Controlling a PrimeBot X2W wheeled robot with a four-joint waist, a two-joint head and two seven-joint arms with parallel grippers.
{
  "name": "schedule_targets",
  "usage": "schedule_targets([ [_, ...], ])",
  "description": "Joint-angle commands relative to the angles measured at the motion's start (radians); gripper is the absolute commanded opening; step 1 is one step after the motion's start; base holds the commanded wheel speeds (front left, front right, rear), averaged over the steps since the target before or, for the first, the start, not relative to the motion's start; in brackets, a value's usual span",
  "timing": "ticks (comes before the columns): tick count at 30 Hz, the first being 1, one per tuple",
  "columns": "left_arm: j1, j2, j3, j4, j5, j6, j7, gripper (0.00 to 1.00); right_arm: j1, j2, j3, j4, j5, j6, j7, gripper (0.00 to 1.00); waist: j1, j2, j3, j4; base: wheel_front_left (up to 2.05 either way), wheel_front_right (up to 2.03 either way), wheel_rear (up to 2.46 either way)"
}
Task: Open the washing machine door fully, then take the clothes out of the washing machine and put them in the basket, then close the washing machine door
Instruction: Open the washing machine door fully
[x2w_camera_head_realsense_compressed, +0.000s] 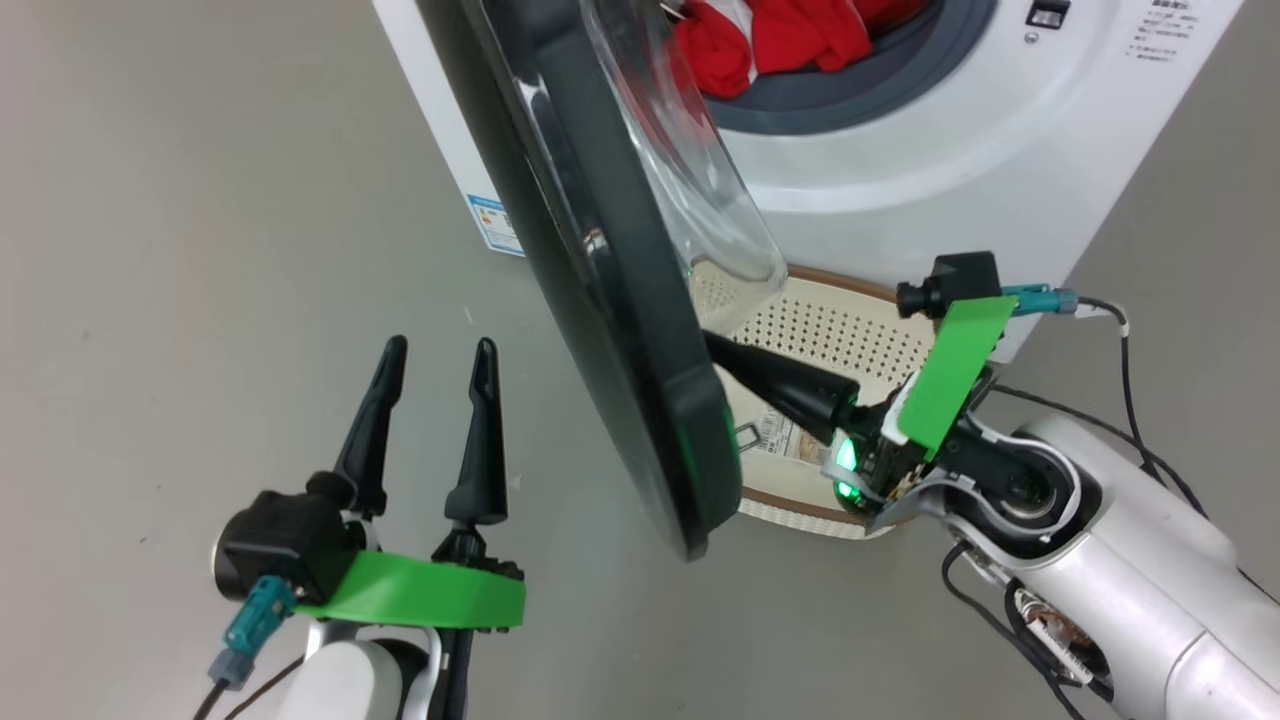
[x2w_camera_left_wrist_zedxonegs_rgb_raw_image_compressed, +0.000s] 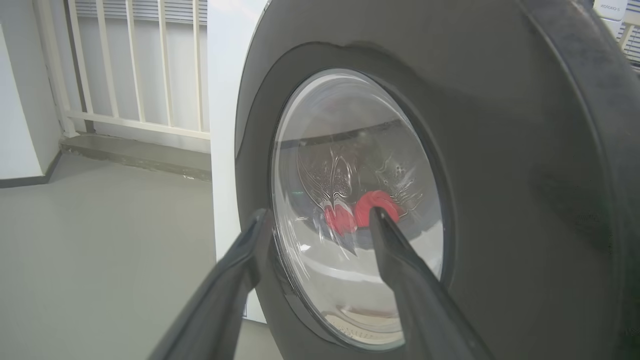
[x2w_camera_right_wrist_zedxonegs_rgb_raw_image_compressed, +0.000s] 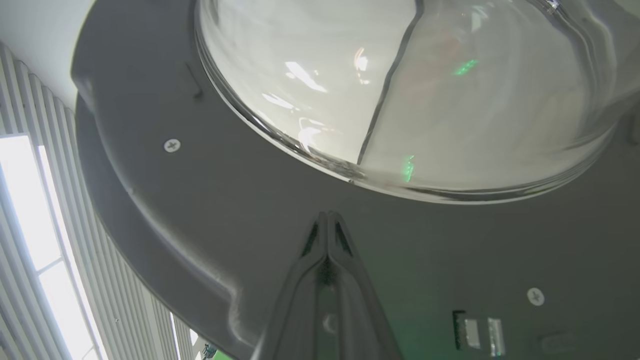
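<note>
The white washing machine (x2w_camera_head_realsense_compressed: 900, 200) stands at the top of the head view with red clothes (x2w_camera_head_realsense_compressed: 780, 40) in its drum. Its black washing machine door (x2w_camera_head_realsense_compressed: 620, 380) hangs partly open, seen edge-on, with the clear glass bowl facing the drum. The cream basket (x2w_camera_head_realsense_compressed: 840, 330) sits on the floor under the door. My right gripper (x2w_camera_head_realsense_compressed: 715, 345) is shut, its tips touching the door's inner face (x2w_camera_right_wrist_zedxonegs_rgb_raw_image_compressed: 200, 210) just below the glass bowl (x2w_camera_right_wrist_zedxonegs_rgb_raw_image_compressed: 400, 90). My left gripper (x2w_camera_head_realsense_compressed: 442, 346) is open and holds nothing, left of the door, facing its outer window (x2w_camera_left_wrist_zedxonegs_rgb_raw_image_compressed: 350, 165). Red clothes (x2w_camera_left_wrist_zedxonegs_rgb_raw_image_compressed: 375, 205) show through the glass.
Grey floor (x2w_camera_head_realsense_compressed: 200, 200) lies free to the left of the door. A white railing (x2w_camera_left_wrist_zedxonegs_rgb_raw_image_compressed: 135, 65) and wall stand beyond the machine's side. A blue label (x2w_camera_head_realsense_compressed: 493, 222) marks the machine's left side. Cables (x2w_camera_head_realsense_compressed: 1130, 380) loop off my right forearm.
</note>
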Motion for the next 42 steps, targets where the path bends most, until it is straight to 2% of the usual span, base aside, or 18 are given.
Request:
schedule_targets([
  [1,0.008,0.018,0.032,-0.021,-0.007,0.005,-0.008,1.00,0.021,0.016,0.023,-0.039,0.011,0.008,-0.005,0.00,0.0000,0.0000,-0.010,0.011,0.00,0.00,0.00],
  [17,0.024,0.018,0.032,-0.024,-0.015,0.008,-0.008,1.00,0.027,-0.021,0.128,-0.109,0.083,0.008,-0.045,0.00,0.0000,0.0000,-0.027,0.067,0.00,0.00,0.00],
  [35,0.035,0.018,0.029,-0.024,-0.029,0.010,-0.008,1.00,-0.006,-0.051,0.207,-0.128,0.136,0.008,-0.083,0.00,0.0000,0.0000,-0.033,0.113,0.00,0.00,0.00],
  [42,0.042,0.018,0.029,-0.025,-0.036,0.013,-0.008,1.00,-0.025,-0.073,0.238,-0.113,0.089,0.008,-0.149,0.00,0.0000,0.0000,-0.035,0.119,0.00,0.00,0.00],
])
